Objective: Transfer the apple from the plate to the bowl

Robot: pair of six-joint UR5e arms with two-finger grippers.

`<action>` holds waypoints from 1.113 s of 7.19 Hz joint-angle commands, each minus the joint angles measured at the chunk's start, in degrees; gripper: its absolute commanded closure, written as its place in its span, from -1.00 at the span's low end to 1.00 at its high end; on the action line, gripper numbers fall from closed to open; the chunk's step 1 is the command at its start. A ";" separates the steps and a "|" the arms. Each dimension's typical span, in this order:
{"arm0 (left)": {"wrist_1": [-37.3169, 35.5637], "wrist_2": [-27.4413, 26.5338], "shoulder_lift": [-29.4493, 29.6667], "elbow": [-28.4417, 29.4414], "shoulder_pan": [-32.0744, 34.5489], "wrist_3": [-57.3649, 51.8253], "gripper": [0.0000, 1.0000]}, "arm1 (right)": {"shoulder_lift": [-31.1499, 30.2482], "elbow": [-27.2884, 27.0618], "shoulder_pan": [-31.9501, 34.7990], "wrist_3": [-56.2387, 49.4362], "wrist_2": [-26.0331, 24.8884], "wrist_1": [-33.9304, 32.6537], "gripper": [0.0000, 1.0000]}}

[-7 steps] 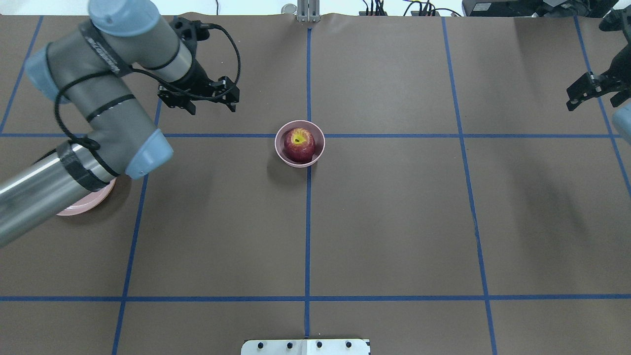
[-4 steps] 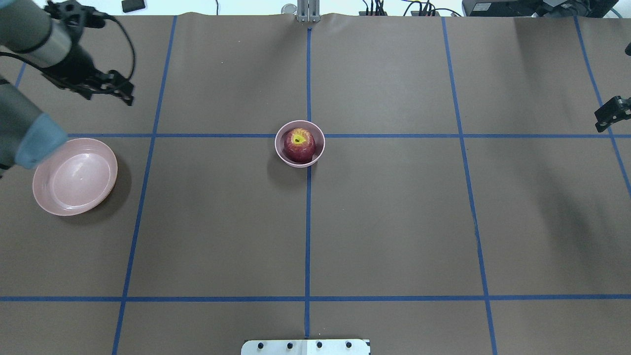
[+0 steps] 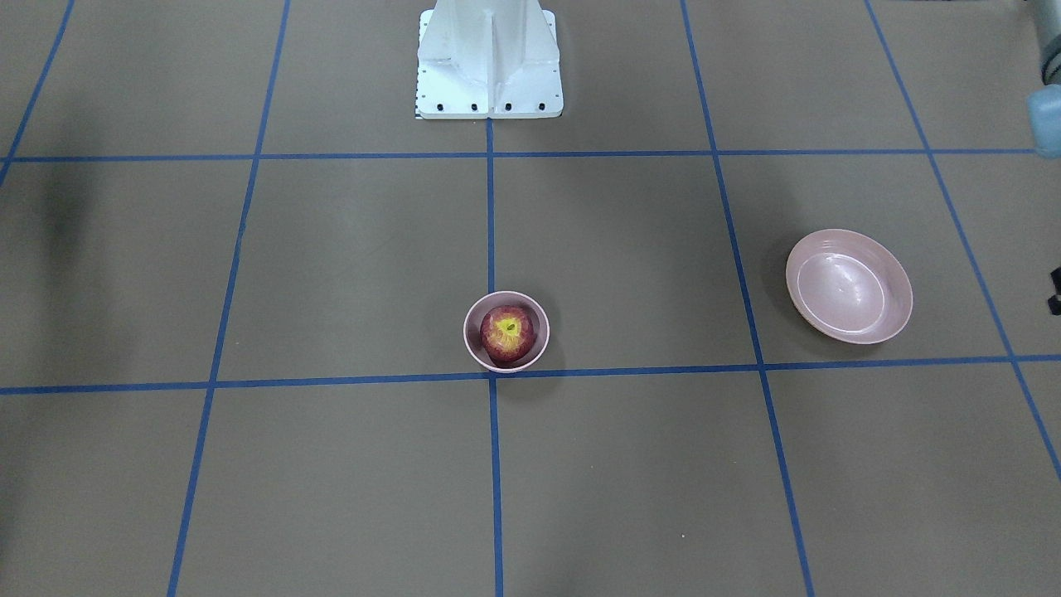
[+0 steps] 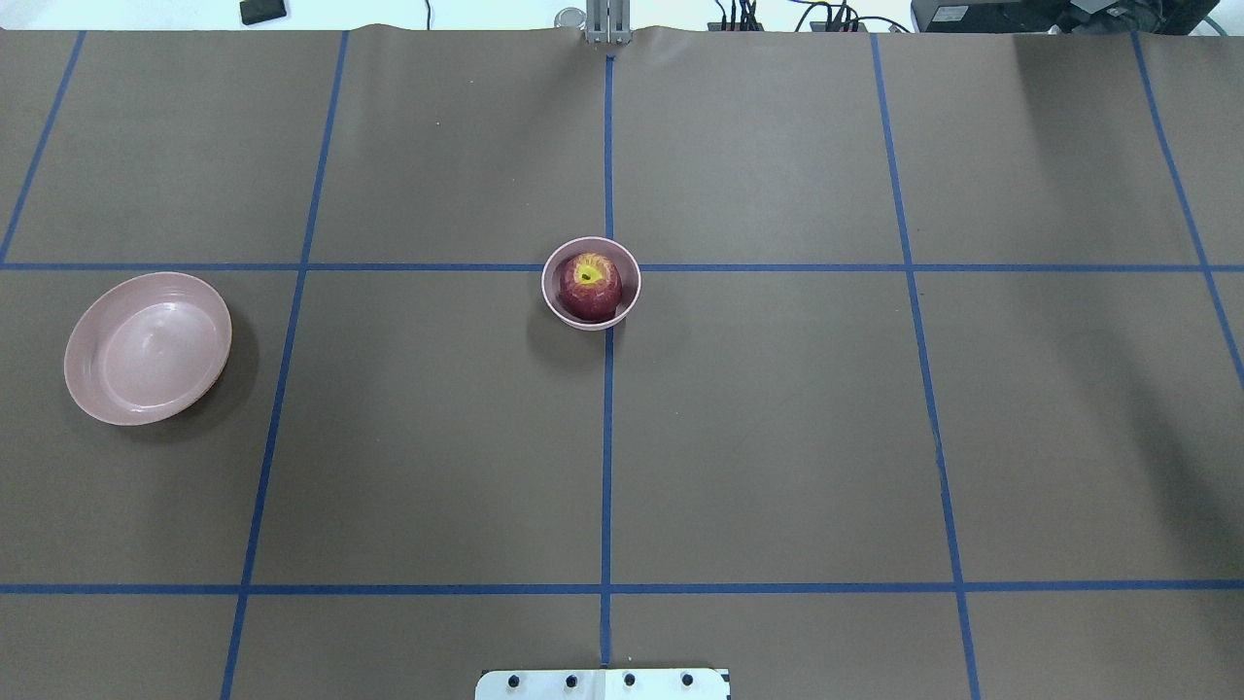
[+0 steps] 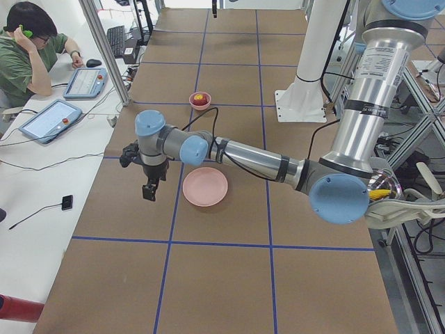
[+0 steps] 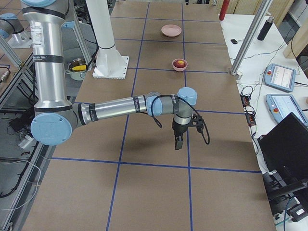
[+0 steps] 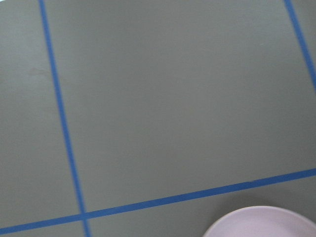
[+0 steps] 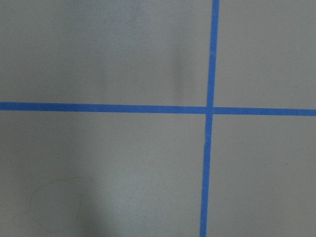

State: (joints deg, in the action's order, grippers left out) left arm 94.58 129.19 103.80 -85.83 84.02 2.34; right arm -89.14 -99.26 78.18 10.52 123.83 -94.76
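Left gripper [image 5: 148,189] hangs with its fingers pointing down over the desk [image 4: 777,437], just beside the plate [image 4: 148,348] on the side away from the robot's base and not touching it; it shows only in the side view, and its fingers are spread fully open. Right gripper [image 6: 178,141] hangs the same way at the opposite end of the desk, well apart from both dishes, above a blue tape line [image 4: 606,467], and it is fully open too. The apple [image 4: 589,287] sits inside the bowl [image 4: 546,284] near the middle of the desk, stem end up, its dark-red, faintly streaked skin turning yellow-green around the stem hollow. It nearly fills the bowl, which is small, deep and round, with a smooth pale-pink wall. The plate is wide and shallow, the same pale pink, glossy enough to catch light on its flat base, with a low sloping rim; it lies bare and well apart from the bowl. A matte brown sheet covers the desk, marked into large squares by the blue tape.
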 commanded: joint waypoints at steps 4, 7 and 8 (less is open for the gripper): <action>4.82 3.44 -6.59 8.05 9.23 -8.70 -0.98 | -4.98 -1.72 8.30 -4.99 5.01 -0.07 -1.00; 4.48 3.35 -10.16 -1.57 7.48 0.20 -0.98 | -6.30 -1.20 8.39 -4.99 4.93 -0.25 -1.00; 4.65 3.26 -12.29 -3.44 6.78 0.29 -0.98 | -6.57 -1.02 8.39 -4.99 4.93 -0.33 -1.00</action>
State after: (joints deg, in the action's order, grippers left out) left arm 99.12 132.59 94.48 -85.56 91.77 1.70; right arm -95.25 -100.48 86.53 5.55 128.75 -95.02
